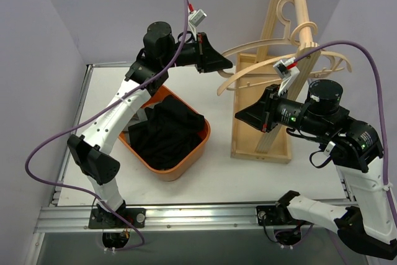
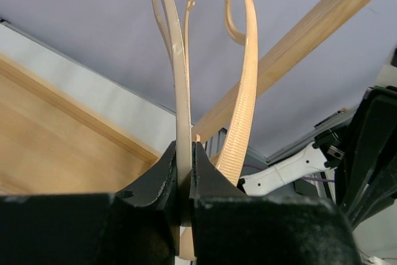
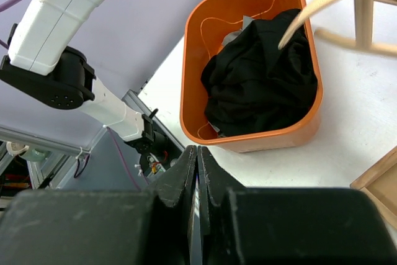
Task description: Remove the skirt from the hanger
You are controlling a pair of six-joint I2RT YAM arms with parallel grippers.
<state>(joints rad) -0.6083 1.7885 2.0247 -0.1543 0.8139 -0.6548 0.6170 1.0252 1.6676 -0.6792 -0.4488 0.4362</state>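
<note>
Skirt (image 1: pixel 166 134): black heap in the orange bin (image 1: pixel 181 169), centre-left.
Left gripper (image 2: pixel 184 159): jaws clamped on a wooden hanger (image 2: pixel 180 79).
Right gripper (image 3: pixel 197 159): jaws pressed together, empty.

You see the skirt (image 1: pixel 166 131) lying in the bin (image 1: pixel 177 169) on the tabletop (image 1: pixel 217 172), with the rack (image 1: pixel 260 150) standing just right of it. The hangers (image 2: pixel 243 91) hang from the rack, one arm caught in the left end effector (image 1: pixel 227 65); the right end effector (image 1: pixel 239 115) hovers before the rack.

Robotics lab bench: white table (image 1: pixel 226 172), aluminium mounting rail (image 1: pixel 198 215), plain lilac partition walls (image 1: pixel 43 23)
</note>
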